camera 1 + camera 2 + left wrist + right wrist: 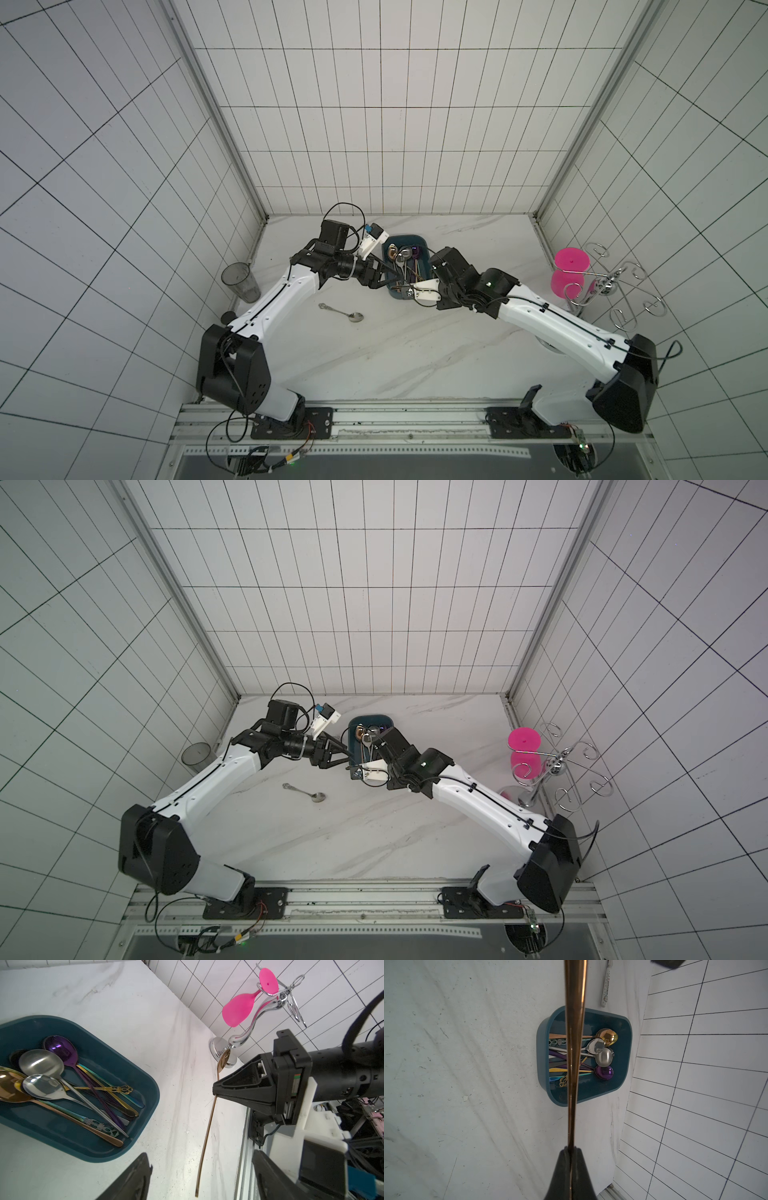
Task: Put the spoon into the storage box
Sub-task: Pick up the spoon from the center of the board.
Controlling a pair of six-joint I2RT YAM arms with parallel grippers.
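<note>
Jaws of the left gripper (199, 1155) are seen open by the handle end of the rose-gold spoon (574, 1022), clamped in the closed right gripper (571, 1152) near the storage box (624, 1027); nudged or released early, it could be dropped outside.

Blurred held spoon (573, 1043), handle cut by frame edge, storage box (370, 719) half hidden by right arm (428, 764)
</note>
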